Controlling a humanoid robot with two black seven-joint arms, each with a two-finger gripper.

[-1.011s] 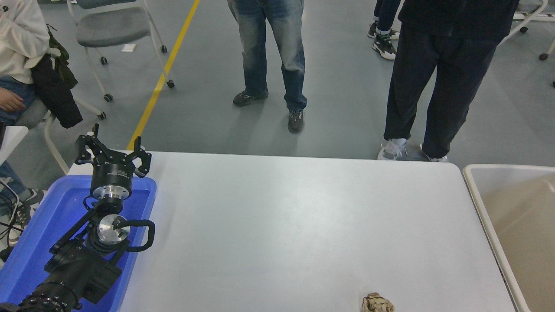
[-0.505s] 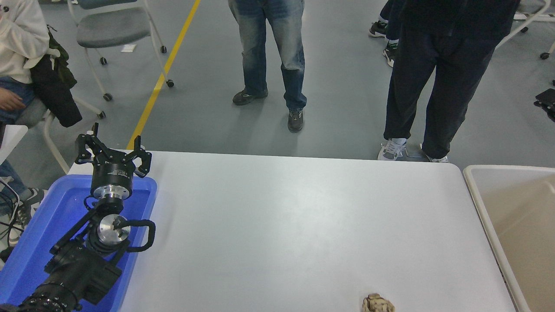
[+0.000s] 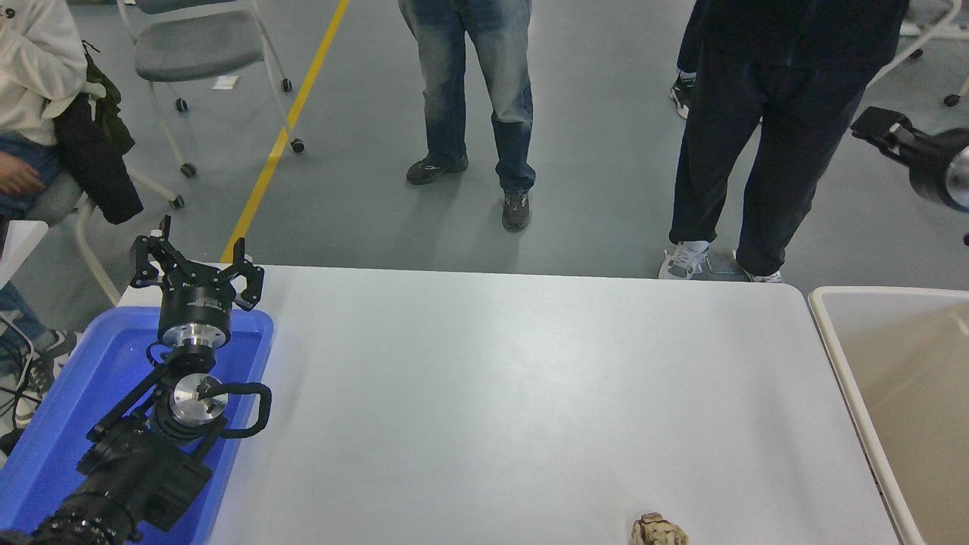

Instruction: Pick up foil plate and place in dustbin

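Note:
The foil plate is not in view anywhere on the table. The dustbin (image 3: 893,291), a beige bin with a pale rim and tan inside, stands off the table's right end and is cut off by the picture's edge. My right gripper (image 3: 872,129) reaches in from the right edge, high over the floor beyond the bin; its tip is too small and dark to read. My left gripper (image 3: 195,256) is parked at the lower left over the blue tray, open with nothing between its fingers.
A blue plastic tray (image 3: 68,393) lies at the table's left end under the left arm. A small crumpled tan paper ball (image 3: 658,531) sits at the table's near edge. Two people stand at the far side, one sits at the far left, and wheeled chairs stand behind.
My right arm has come into view from the right edge, moving left above the dustbin's far side. The person in dark trousers has not shifted their feet. The left arm has not moved.

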